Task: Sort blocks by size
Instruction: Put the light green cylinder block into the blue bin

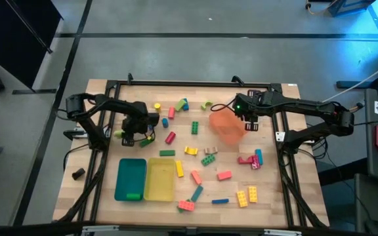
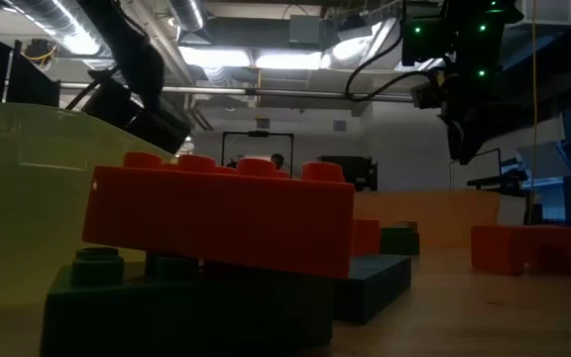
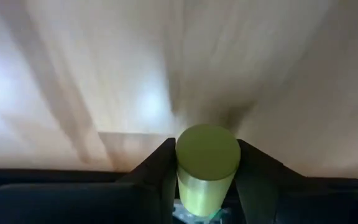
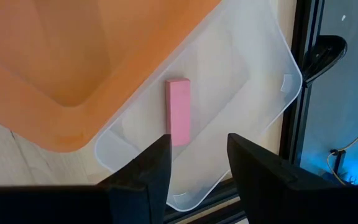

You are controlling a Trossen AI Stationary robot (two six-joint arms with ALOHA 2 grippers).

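- Your left gripper (image 3: 207, 186) was clamped on a yellow-green cylinder block (image 3: 207, 163), one finger on each side, the block's round end pointing out past the fingertips toward the bare wooden table (image 3: 73, 74).
- In the high view that left gripper (image 1: 136, 128) hung over the table's left part, with the teal tray (image 1: 130, 178) and yellow tray (image 1: 161, 178) nearer the front edge; by my reading, you had to carry the cylinder that way.
- Your right gripper (image 4: 197, 155) stood with its fingers parted and nothing between them.
- A pink block (image 4: 179, 111) lay in the clear tray (image 4: 253, 81) just ahead of those fingertips, its long axis running straight out from the gap between the jaws. The orange tray (image 4: 61, 56) overlapped the clear one.
- In the high view the right gripper (image 1: 249, 117) hovered beside the orange tray (image 1: 227, 126), and most loose blocks (image 1: 209, 158) lay scattered mid-table between both arms.
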